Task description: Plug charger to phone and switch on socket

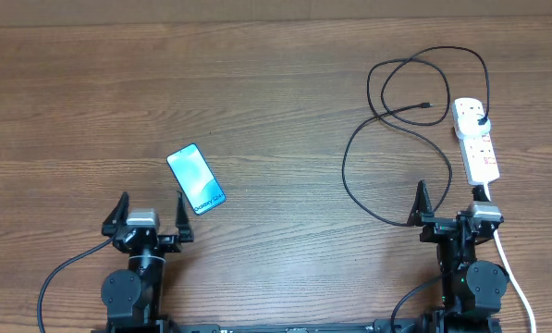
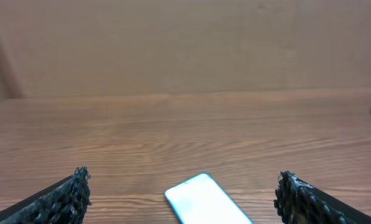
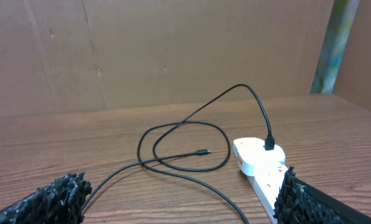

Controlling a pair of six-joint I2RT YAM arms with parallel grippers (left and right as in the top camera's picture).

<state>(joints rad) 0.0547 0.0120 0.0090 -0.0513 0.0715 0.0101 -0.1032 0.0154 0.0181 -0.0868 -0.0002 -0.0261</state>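
The phone lies flat on the table left of centre, screen lit light blue; it also shows in the left wrist view between and just beyond my open fingers. My left gripper is open and empty, just below the phone. The white socket strip lies at the right, with the white charger in its far outlet and the cable's black plug in the charger. The charger cable loops over the table; its connector tip lies free, also in the right wrist view. My right gripper is open and empty, just below the strip.
The strip's thick white cord runs down past the right arm to the front edge. Brown cardboard walls stand behind the table. The cable's near loop reaches close to the right gripper's left finger.
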